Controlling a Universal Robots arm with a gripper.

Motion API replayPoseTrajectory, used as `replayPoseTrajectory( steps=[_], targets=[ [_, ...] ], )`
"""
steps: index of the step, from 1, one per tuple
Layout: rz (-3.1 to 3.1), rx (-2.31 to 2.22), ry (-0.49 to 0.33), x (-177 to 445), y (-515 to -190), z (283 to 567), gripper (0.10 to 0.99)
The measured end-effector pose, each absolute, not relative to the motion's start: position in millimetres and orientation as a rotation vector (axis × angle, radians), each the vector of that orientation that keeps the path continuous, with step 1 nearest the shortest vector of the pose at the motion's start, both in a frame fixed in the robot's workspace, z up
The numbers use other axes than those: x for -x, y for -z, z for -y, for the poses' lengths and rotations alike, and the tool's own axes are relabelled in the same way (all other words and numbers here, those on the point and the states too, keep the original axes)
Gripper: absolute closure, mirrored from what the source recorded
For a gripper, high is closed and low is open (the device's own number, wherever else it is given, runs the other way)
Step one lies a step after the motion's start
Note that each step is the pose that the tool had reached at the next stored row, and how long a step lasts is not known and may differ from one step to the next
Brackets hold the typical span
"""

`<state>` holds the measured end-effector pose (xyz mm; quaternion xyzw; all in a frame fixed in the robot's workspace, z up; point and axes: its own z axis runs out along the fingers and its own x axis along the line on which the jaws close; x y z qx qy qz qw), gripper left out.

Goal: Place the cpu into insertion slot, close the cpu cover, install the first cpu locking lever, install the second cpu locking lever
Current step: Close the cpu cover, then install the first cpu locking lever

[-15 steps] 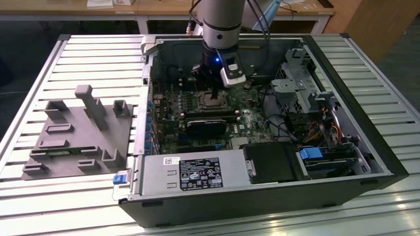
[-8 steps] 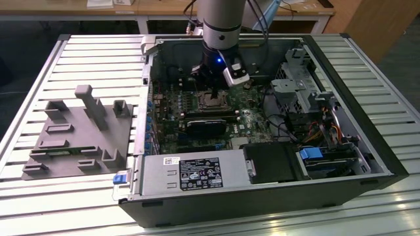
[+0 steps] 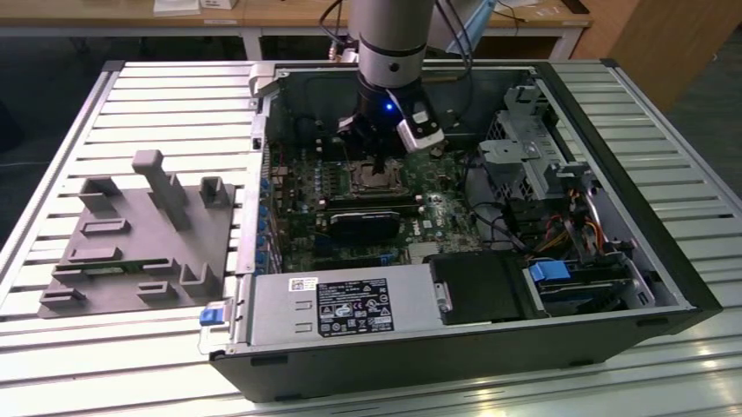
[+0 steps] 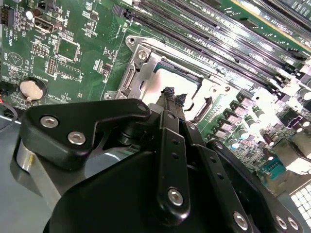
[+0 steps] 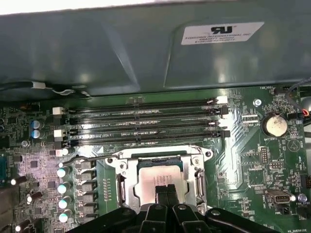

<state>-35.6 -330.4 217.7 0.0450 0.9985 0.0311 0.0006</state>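
Exterior view: the gripper (image 3: 374, 159) hangs over the insertion slot (image 3: 377, 180). First wrist view: the cpu (image 5: 151, 174) lies flat, edges parallel to the memory slots (image 5: 146, 121), framed by the cpu cover (image 5: 127, 184). Second wrist view: fingertips (image 4: 168, 93) pressed together, empty.

In the first wrist view the black gripper (image 5: 165, 191) hides the near edge of the thin silver metal cpu cover (image 5: 160, 155) and part of the pale silver-grey square cpu (image 5: 148, 177); the picture's edge cuts off its body. The exterior view crops the grey robot arm (image 3: 388, 35) above.
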Motion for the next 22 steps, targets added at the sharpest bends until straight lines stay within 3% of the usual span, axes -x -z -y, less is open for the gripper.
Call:
replayPoseTrajectory(
  steps=[22],
  targets=[
    [-3.128, -0.141, -0.098, 35.6, -235.8, 330.3, 0.98]
  ],
)
